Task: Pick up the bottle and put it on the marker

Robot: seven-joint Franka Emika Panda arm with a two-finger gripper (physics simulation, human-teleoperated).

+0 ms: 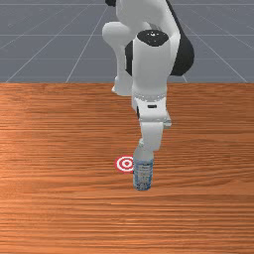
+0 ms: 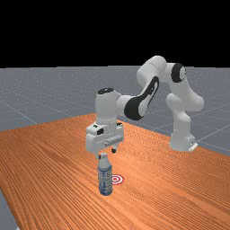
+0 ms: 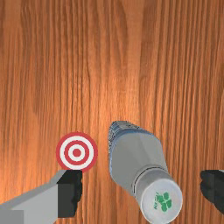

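Bottle, one, with one cap: upright on the bench, near the marker, below the hand. In the front view it stood to the front view's right of the marker and overlapped its edge; in the far view the marker lay to the far view's right of it, partly covered. The wrist view gave the marker whole: one disc, two red rings, one white ring between them, one red centre inside a second white ring. That view also gave the cap's top, white, with one green print, where the front view gave the side of the bottle and its blue-and-white label.

Hand, one, with two fingers: these stood wide apart, dark-tipped, the cap lying between them in the wrist view with a gap on either side; nothing was gripped.

Arm, one, white and grey with black joints: the far view gave its full reach, down to one base on the bench.
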